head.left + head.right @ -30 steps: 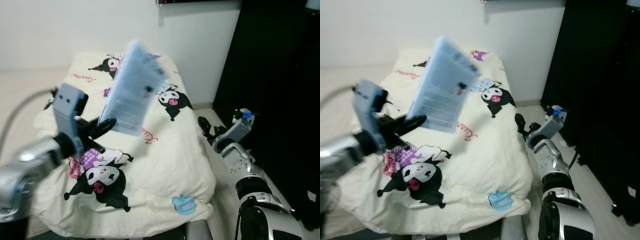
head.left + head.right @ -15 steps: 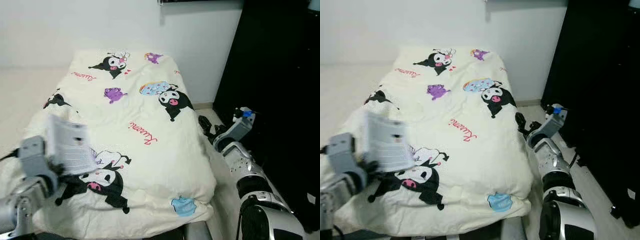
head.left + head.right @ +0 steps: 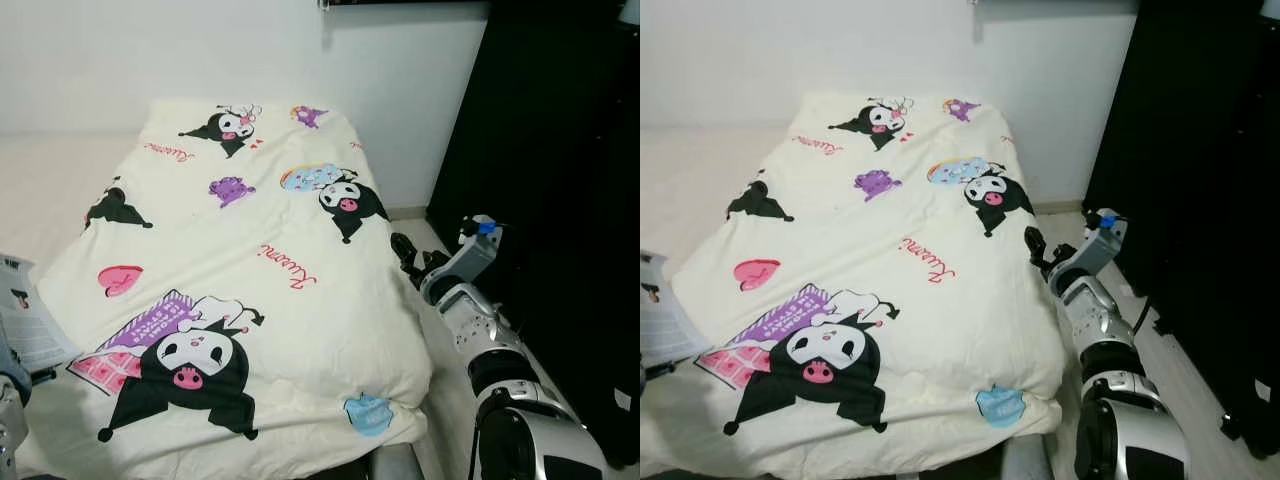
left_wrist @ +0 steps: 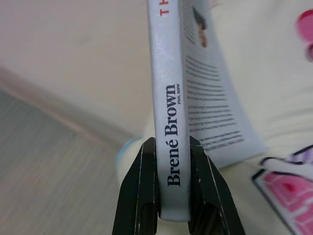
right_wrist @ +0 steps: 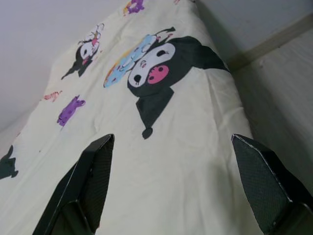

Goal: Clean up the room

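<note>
A pale blue paperback book with "Brené Brown" on its spine is clamped between the two black fingers of my left gripper, which is shut on it. In the eye views the book hangs at the far left, off the bed's left edge and low. My right gripper is open, its fingers spread wide with nothing between them; it hovers beside the bed's right edge, pointing at the cream duvet.
The bed carries a cream duvet printed with black cartoon characters, a pink heart and a blue patch. A tall black wardrobe stands close on the right, leaving a narrow strip of floor. A white wall lies behind.
My left arm has swung the book down from high above the middle of the bed to low at the far left edge. The right arm has hardly moved.
</note>
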You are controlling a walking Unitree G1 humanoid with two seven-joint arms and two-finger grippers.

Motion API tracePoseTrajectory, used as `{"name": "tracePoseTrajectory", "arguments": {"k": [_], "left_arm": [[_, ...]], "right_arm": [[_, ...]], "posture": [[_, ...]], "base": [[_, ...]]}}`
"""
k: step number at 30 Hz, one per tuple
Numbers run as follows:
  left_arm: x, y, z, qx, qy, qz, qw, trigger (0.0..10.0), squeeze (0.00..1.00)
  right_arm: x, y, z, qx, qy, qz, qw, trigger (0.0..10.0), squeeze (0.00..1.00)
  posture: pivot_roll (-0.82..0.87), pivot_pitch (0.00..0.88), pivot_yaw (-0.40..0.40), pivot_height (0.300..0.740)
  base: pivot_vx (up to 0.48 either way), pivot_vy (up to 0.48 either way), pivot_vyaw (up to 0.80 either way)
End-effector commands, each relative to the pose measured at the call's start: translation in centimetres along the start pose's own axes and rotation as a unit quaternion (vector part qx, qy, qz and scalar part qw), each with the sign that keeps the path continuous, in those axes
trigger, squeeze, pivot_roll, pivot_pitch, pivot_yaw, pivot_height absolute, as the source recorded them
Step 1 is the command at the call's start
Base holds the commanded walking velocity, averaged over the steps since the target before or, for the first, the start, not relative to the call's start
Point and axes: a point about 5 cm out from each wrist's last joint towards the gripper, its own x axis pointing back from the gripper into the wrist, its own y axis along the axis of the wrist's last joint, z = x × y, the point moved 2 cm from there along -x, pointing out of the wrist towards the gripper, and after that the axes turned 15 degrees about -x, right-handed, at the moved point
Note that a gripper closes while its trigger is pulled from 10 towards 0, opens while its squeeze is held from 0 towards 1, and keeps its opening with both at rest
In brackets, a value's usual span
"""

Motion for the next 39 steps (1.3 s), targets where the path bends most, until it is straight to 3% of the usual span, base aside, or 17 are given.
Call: {"name": "tracePoseTrajectory", "arguments": {"k": [1, 5, 7, 8, 11, 16, 17, 22, 24, 26, 30, 31, 32, 35, 37, 38, 39], "left_arm": [[-0.2, -0.2, 1.0, -0.014, 0.036, 0.003, 0.999, 0.0, 0.0], [-0.1, 0.7, 1.1, -0.027, 0.051, -0.013, 0.998, 0.0, 0.0], [0.1, 2.3, 1.8, -0.065, 0.073, -0.051, 0.994, 0.0, 0.0], [0.4, 3.7, 2.6, -0.095, 0.097, -0.086, 0.987, 0.0, 0.0], [2.3, 8.5, 4.0, -0.192, 0.178, -0.218, 0.94, 0.0, 0.0], [3.1, 9.9, 3.7, -0.211, 0.193, -0.257, 0.923, 0.0, 0.0], [2.4, 8.9, 2.7, -0.185, 0.165, -0.238, 0.939, 0.0, 0.0], [1.2, 5.5, 0.7, -0.165, 0.106, -0.178, 0.964, 0.0, 0.0], [0.4, 1.6, -0.6, -0.113, 0.05, -0.091, 0.988, 0.0, 0.0], [0.2, 0.6, -1.0, -0.101, 0.037, -0.07, 0.992, 0.0, 0.0], [0.3, -1.7, -1.1, -0.17, 0.042, -0.063, 0.983, 0.0, 0.0], [0.4, -2.6, -1.1, -0.219, 0.04, -0.067, 0.973, 0.0, 0.0], [0.4, -2.6, -1.1, -0.219, 0.04, -0.067, 0.973, 0.0, 0.0], [-0.3, -4.4, -0.6, -0.309, 0.021, -0.06, 0.949, 0.0, 0.0], [-0.3, -4.4, -0.6, -0.309, 0.021, -0.06, 0.949, 0.0, 0.0], [-0.6, -4.6, -1.2, -0.368, -0.034, -0.064, 0.927, 0.0, 0.0], [-0.6, -4.6, -1.2, -0.368, -0.034, -0.064, 0.927, 0.0, 0.0]], "right_arm": [[0.1, -0.1, -0.4, 0.003, -0.009, 0.001, 1.0, 10.0, 0.0], [0.1, -0.1, -0.4, 0.003, -0.009, 0.0, 1.0, 10.0, 0.0], [0.0, -0.1, -0.3, 0.002, -0.008, 0.0, 1.0, 10.0, 0.0], [0.1, -0.1, -0.4, 0.002, -0.008, 0.0, 1.0, 10.0, 0.0], [0.1, -0.2, -0.5, 0.002, -0.01, 0.0, 1.0, 10.0, 0.0], [0.0, -0.2, -0.3, 0.001, -0.008, 0.0, 1.0, 10.0, 0.0], [-0.1, -0.2, -0.2, 0.002, -0.007, 0.001, 1.0, 10.0, 0.0], [-0.1, -0.2, -0.1, 0.003, -0.005, 0.001, 1.0, 10.0, 0.0], [-0.1, -0.2, -0.1, 0.003, -0.005, 0.0, 1.0, 10.0, 0.0], [-0.1, -0.2, -0.1, 0.003, -0.006, 0.0, 1.0, 10.0, 0.0], [0.0, -0.2, -0.2, 0.002, -0.007, 0.0, 1.0, 10.0, 0.0], [0.0, -0.2, -0.2, 0.004, -0.007, 0.001, 1.0, 10.0, 0.0], [0.0, -0.2, -0.2, 0.004, -0.007, 0.001, 1.0, 10.0, 0.0], [0.0, -0.3, -0.2, 0.003, -0.007, 0.001, 1.0, 10.0, 0.0], [0.0, -0.3, -0.2, 0.003, -0.007, 0.001, 1.0, 10.0, 0.0], [0.0, -0.3, -0.2, 0.003, -0.007, 0.002, 1.0, 10.0, 0.0], [0.0, -0.3, -0.2, 0.003, -0.007, 0.002, 1.0, 10.0, 0.0]], "posture": [[0.0, 0.028, -0.029, 0.475], [0.0, 0.027, -0.025, 0.475], [0.0, 0.027, -0.025, 0.475], [0.0, 0.028, -0.026, 0.475], [0.0, 0.027, -0.029, 0.475], [0.0, 0.025, -0.031, 0.475], [0.01, 0.025, -0.03, 0.475], [0.0, 0.023, -0.026, 0.475], [0.0, 0.025, -0.027, 0.475], [0.0, 0.025, -0.027, 0.475], [0.0, 0.027, -0.026, 0.475], [0.0, 0.028, -0.025, 0.475], [0.0, 0.028, -0.025, 0.475], [0.01, 0.027, -0.026, 0.475], [0.01, 0.027, -0.026, 0.475], [0.01, 0.026, -0.032, 0.475], [0.01, 0.026, -0.032, 0.475]], "base": [[0.0, 0.0, 0.0], [0.0, 0.0, 0.0], [0.0, 0.0, 0.0], [0.0, 0.0, 0.0], [0.0, 0.0, 0.0], [0.0, 0.0, 0.0], [0.0, 0.0, 0.0], [0.0, 0.0, 0.0], [0.0, 0.0, 0.0], [0.0, 0.0, 0.0], [0.0, 0.0, 0.0], [0.0, 0.0, 0.0], [0.0, 0.0, 0.0], [0.0, 0.0, 0.0], [0.0, 0.0, 0.0], [0.0, 0.0, 0.0], [0.0, 0.0, 0.0]]}}
